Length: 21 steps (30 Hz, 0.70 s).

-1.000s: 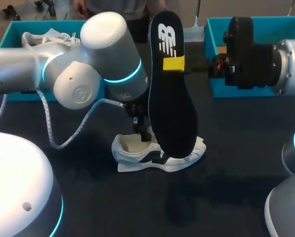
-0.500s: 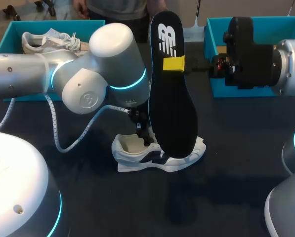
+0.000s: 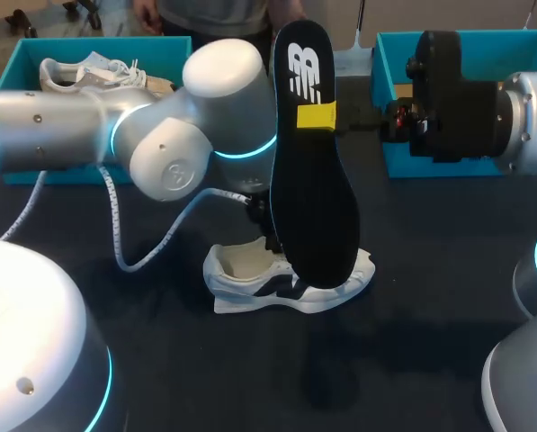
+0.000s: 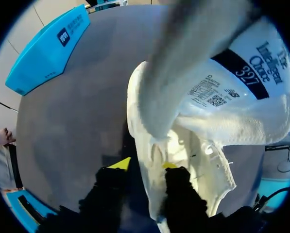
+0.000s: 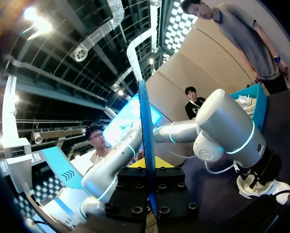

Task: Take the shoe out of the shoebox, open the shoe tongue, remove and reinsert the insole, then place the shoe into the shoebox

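Checked against one second ago: found the left arm (image 3: 223, 99) swung further toward the table's middle, big elbow joint now close beside the raised insole (image 3: 313, 180). Found no shift in the insole, in the shoe (image 3: 286, 281) or in the right arm.

Located the shoe on the dark table (image 3: 430, 315), out in front of the two teal boxes at the far edge: left shoebox (image 3: 16, 63) and right shoebox (image 3: 398, 54). Placed the left gripper (image 4: 145, 165) right at the shoe's opening, astride the side wall near the collar. Cannot tell whether clamped on that wall or merely set around it. Noted the tongue (image 4: 242, 82) laid back, printed label facing the left wrist camera.

Saw the right gripper (image 5: 147, 167) clenched on the insole, pinching it flat-to-flat near the upper end, well above the table. Seen from the head camera, lower end overlaps the shoe; touching or not, cannot tell.

Read the insole's long axis as near upright, logo end up, broader end down, dark face toward the head camera. Read the shoe as standing on its sole, long axis running side to side across the table, opening end toward the robot's left.
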{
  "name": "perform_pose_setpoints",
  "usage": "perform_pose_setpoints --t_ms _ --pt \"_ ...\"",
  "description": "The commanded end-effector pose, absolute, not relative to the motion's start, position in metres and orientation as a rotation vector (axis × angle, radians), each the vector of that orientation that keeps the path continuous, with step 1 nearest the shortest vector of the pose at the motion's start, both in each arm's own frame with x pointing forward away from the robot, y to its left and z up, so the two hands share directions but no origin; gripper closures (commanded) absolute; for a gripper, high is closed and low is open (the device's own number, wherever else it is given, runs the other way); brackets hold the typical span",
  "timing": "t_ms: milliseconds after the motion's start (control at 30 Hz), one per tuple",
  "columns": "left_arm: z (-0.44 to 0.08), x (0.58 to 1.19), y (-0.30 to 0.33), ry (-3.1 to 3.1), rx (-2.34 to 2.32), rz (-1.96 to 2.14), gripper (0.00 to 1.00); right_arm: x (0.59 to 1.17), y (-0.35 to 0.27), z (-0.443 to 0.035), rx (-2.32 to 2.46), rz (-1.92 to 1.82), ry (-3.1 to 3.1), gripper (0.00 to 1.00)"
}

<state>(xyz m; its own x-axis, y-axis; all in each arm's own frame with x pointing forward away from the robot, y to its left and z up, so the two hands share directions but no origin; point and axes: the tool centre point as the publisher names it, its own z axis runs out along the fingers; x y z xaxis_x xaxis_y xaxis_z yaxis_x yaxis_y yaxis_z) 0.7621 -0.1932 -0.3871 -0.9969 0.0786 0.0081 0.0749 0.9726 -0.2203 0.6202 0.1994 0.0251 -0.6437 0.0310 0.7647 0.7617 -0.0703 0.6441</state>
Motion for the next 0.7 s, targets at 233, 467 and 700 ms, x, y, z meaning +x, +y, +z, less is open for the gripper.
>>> perform_pose_setpoints --t_ms 233,467,700 --pt "-0.379 0.758 -0.192 -2.967 -0.321 0.317 1.00 0.620 0.202 0.026 -0.860 -1.766 -1.673 1.00" --pt "-0.362 0.761 -0.189 -2.744 -0.650 0.266 1.00 0.620 0.202 0.026 -0.860 -1.766 -1.673 1.00" --pt "-0.338 0.759 -0.188 -2.531 -1.029 0.229 1.00 0.620 0.202 0.026 -0.860 -1.766 -1.673 1.00"
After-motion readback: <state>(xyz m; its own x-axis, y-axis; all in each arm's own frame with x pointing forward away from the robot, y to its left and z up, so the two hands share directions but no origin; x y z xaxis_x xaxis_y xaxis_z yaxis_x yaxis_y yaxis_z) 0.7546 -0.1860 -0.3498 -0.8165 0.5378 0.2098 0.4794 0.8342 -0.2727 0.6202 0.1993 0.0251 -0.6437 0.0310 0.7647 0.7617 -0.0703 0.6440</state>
